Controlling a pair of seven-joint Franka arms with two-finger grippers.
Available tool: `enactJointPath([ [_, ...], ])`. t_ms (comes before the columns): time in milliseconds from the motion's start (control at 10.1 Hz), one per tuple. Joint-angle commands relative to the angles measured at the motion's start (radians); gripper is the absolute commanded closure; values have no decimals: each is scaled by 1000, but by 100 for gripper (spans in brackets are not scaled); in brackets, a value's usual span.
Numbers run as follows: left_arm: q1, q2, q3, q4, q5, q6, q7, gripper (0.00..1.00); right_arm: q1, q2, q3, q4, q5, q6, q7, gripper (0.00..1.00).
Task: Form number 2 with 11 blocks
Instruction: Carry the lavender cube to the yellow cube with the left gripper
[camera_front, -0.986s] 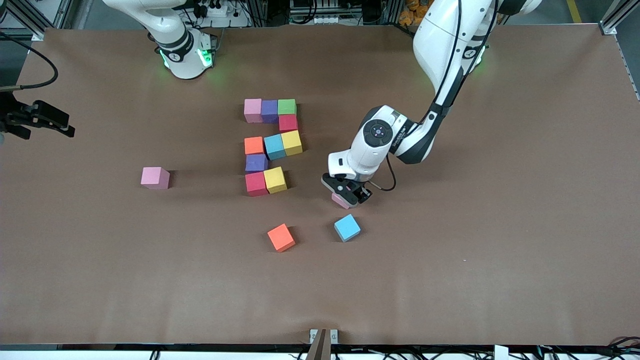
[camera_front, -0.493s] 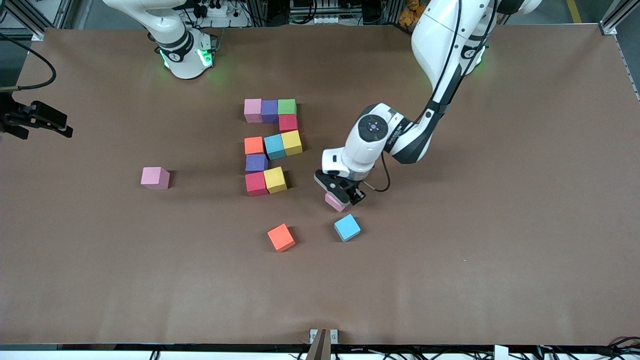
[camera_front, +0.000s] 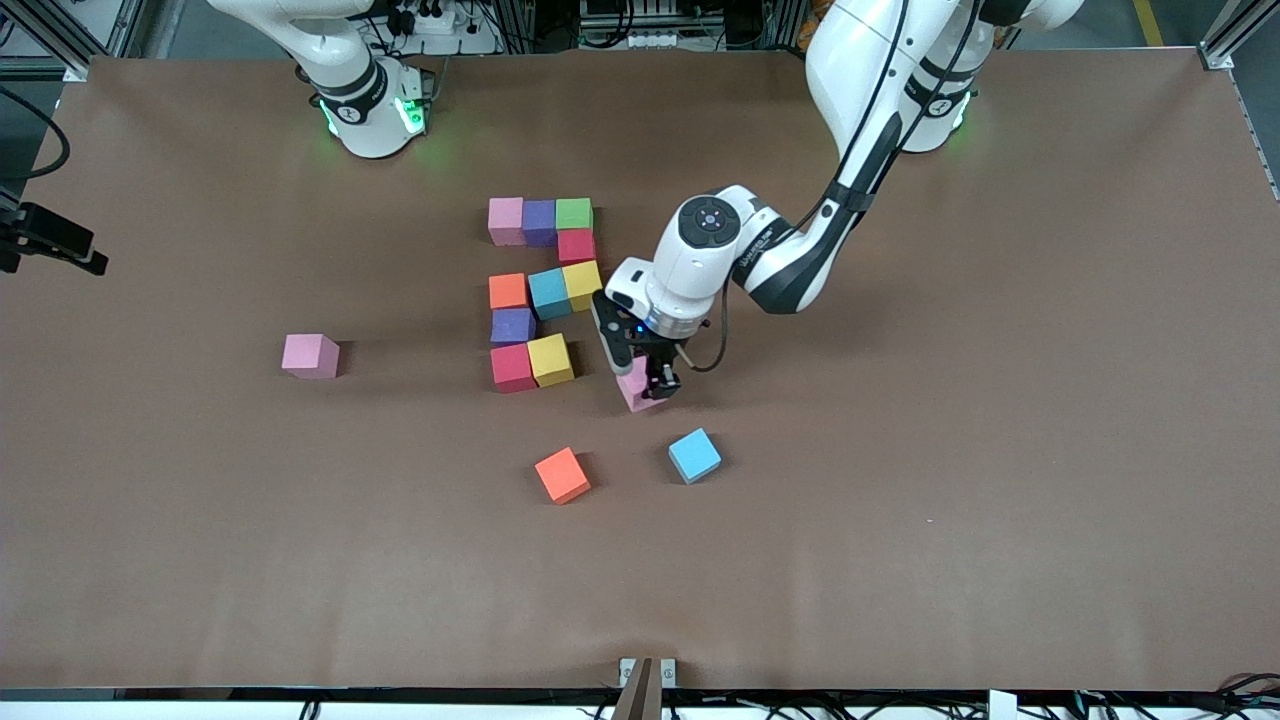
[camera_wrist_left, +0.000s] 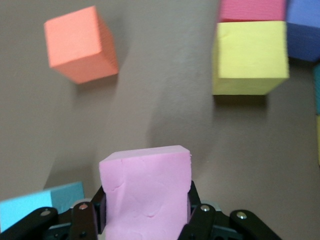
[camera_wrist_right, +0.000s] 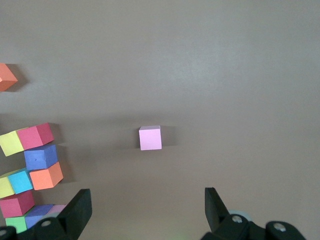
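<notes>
The number 2 (camera_front: 545, 290) is a partial figure of pink, purple, green, red, orange, light blue and yellow blocks. Its nearest row is a red block (camera_front: 512, 367) and a yellow block (camera_front: 550, 359). My left gripper (camera_front: 642, 385) is shut on a pink block (camera_wrist_left: 146, 195), held well above the table beside that yellow block (camera_wrist_left: 250, 57), toward the left arm's end. My right gripper (camera_wrist_right: 146, 200) is open and empty, high over the right arm's end of the table, above a loose pink block (camera_wrist_right: 150, 138).
A loose orange block (camera_front: 562, 475) and a loose light blue block (camera_front: 694, 455) lie nearer the front camera than the figure. The loose pink block (camera_front: 310, 355) lies toward the right arm's end. The brown table (camera_front: 900, 500) is bare elsewhere.
My left gripper has carried the pink block toward the figure's nearest row and turned. My right gripper has drawn back toward the edge of the front view.
</notes>
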Motion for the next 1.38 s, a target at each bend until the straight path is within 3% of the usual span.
enactJointPath([
  [0, 4, 47, -37, 56, 28, -5, 120, 100, -9, 11, 9, 18, -12, 28, 4, 0],
  [394, 2, 170, -82, 213, 2, -81, 191, 100, -14, -1, 9, -16, -2, 74, 8, 0],
  [1282, -19, 178, -125, 221, -61, -169, 187, 100, -10, -43, 12, -34, 45, 50, 7, 0],
])
